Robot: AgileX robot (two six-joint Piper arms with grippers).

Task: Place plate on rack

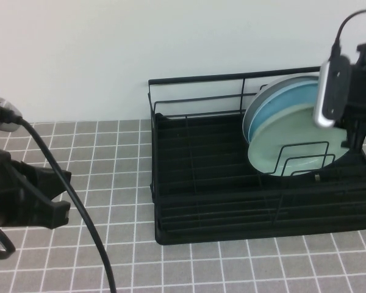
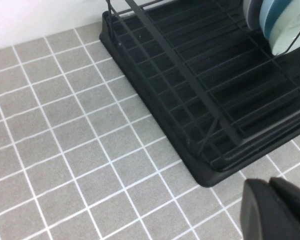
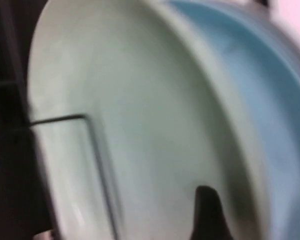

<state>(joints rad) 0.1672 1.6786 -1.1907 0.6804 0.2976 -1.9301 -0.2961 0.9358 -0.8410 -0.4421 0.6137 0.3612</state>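
The pale mint-green plate stands on edge at the right end of the black wire rack. It leans back against a light blue plate behind it. My right gripper is at the mint plate's right rim, with its wrist camera housing above it. In the right wrist view the mint plate fills the picture, with the blue plate beyond its rim. My left gripper is shut and empty over the tiles left of the rack, and it also shows in the left wrist view.
The rack's left and middle slots hold nothing. A wire divider loop crosses in front of the mint plate. Grey tiled tabletop lies left of and in front of the rack. A white wall stands behind. A black cable trails from the left arm.
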